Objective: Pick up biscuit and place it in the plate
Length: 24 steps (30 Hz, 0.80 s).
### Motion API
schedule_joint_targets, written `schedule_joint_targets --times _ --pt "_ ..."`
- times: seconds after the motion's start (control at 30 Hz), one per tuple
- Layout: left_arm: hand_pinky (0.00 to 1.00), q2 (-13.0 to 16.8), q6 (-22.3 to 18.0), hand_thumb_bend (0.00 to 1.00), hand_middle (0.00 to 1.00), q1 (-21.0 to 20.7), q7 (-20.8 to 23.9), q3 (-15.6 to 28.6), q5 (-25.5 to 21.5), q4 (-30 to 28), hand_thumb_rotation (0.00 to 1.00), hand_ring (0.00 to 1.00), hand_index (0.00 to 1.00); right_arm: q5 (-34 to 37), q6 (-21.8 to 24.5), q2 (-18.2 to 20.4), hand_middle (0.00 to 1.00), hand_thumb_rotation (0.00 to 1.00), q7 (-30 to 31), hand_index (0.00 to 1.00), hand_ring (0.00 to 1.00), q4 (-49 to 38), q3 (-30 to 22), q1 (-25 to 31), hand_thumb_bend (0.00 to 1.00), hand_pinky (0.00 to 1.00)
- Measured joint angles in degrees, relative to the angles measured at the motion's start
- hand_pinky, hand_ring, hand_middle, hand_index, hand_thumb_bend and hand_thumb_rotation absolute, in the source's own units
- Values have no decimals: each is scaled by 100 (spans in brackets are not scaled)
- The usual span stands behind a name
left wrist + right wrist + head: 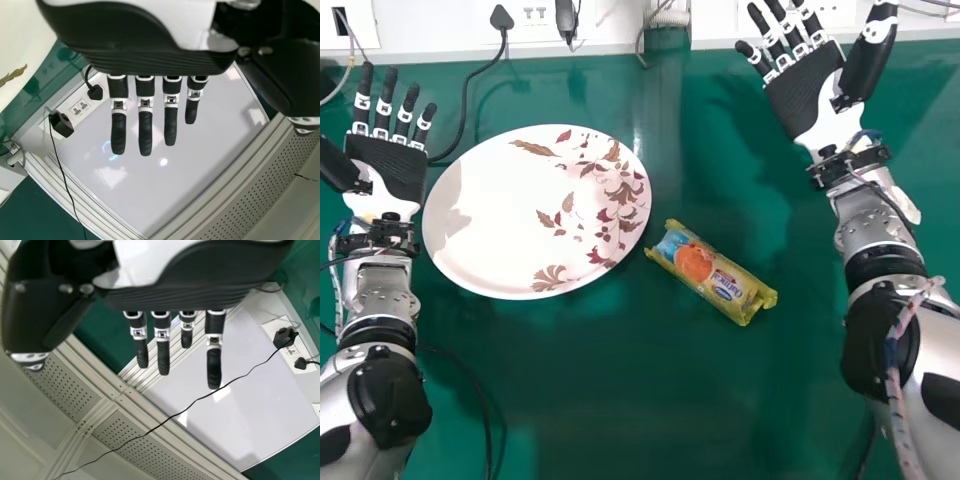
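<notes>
- Left robot hand (395,165): left of plate, fingers straight and spread, holds nothing. Probably parked at the side so the plate area stays reachable.
- Cable (465,104): between left robot hand and plate, runs up to a plug (501,17) by the wall.
- Plate (485,225): flat on the counter (590,400), leaf print mostly on its right half, no writing seen. Likely set face up and near the biscuit for a short carry.
- Biscuit (710,272): in a yellow wrapper, lying slantwise on the counter, just right of plate, not on it. Wrapper has a round orange picture and a blue label with light lettering. Probably put on this side to suit the right robot hand.
- Right robot hand (810,90): beyond and right of biscuit, fingers straight and apart, grips nothing. Looks like a ready pose; next it likely needs to come back toward the biscuit and pinch across the wrapper.
</notes>
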Motion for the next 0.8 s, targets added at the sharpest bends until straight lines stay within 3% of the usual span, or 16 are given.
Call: schedule_joint_targets --times 0.8 --pt "50 0 -16 100 79 0 0 -6 2 1 88 64 92 -86 -72 0 82 59 -23 88 64 -6 50 0 92 48"
